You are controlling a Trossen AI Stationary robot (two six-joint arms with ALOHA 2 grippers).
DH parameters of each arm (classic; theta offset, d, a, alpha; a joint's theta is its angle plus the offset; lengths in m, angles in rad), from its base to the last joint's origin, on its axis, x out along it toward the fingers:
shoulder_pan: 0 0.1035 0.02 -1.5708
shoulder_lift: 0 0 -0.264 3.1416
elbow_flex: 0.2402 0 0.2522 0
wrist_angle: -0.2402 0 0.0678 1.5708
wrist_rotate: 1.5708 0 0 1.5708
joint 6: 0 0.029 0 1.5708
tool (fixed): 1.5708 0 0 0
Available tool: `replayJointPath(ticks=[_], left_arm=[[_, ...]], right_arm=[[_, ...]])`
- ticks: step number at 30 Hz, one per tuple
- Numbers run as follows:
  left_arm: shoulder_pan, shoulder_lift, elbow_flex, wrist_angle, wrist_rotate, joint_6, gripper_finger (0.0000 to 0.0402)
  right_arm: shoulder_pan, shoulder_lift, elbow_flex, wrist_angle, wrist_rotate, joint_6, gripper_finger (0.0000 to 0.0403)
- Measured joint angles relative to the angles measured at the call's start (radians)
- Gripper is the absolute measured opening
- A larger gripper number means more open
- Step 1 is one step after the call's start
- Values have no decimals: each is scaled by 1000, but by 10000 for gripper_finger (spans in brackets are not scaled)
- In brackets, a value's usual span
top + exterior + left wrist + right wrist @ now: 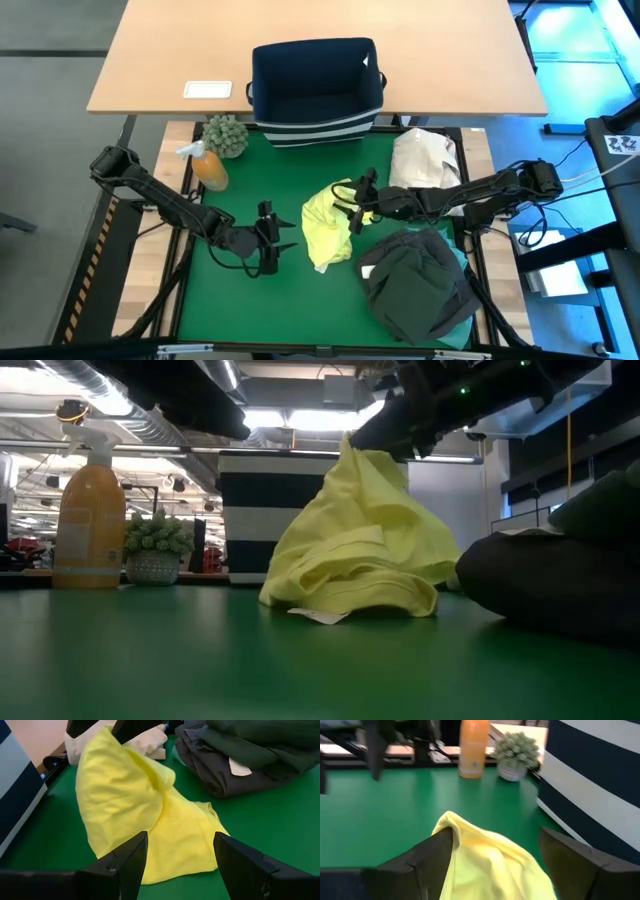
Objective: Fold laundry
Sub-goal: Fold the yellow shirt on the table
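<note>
Ceiling strip lights (300, 420) are glaring white in the low view, leaving the arms above as dark silhouettes and the green mat (200, 660) in front lying dim and soft. Cool blue light is washing over the floor at the far right of the high view, while the wooden table (180, 50) is sitting evenly lit. The yellow shirt (130, 810) is glowing brightly. The right wrist view is blurring throughout, its bottle (474, 747) smeared.

One yellow-green shirt (325, 228), one dark garment pile (418, 285) (layers uncountable), two pincers
</note>
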Motion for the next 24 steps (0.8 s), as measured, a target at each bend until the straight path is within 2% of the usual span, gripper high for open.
replayJointPath(ticks=[6,11,21,24], left_arm=[[7,1,0,0,5,0,221],[6,44,0,2,57,0,221],[44,166,0,12,62,0,221],[66,185,0,33,101,-1,221]], right_arm=[[0,0,0,66,-125,3,292],[0,0,0,53,-127,4,292],[0,0,0,57,-127,28,292],[0,0,0,58,-127,27,292]])
